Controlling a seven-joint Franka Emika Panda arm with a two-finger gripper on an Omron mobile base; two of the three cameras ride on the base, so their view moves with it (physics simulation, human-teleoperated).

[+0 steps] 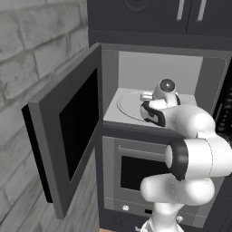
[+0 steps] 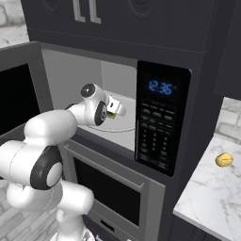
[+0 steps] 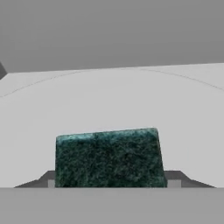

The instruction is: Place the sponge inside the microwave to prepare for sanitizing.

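— Which step are you on?

— The release, I judge. My gripper [image 3: 109, 184] reaches inside the microwave [image 2: 188, 47], low over its turntable [image 1: 129, 105]. The sponge [image 3: 108, 158] sits between my fingertips [image 3: 174, 179], green side toward the camera. Whether I am pinching it or it already rests loose on the turntable, I cannot tell.

— And next?

— Make sure the jaws are clear of the sponge, then draw straight back out past the door [image 1: 68, 131] without dragging it along.

— What do the views add?

— The hand view shows the sponge's green face; the right base view shows a yellow glimpse, plus the keypad [image 2: 157, 134] beside the opening.
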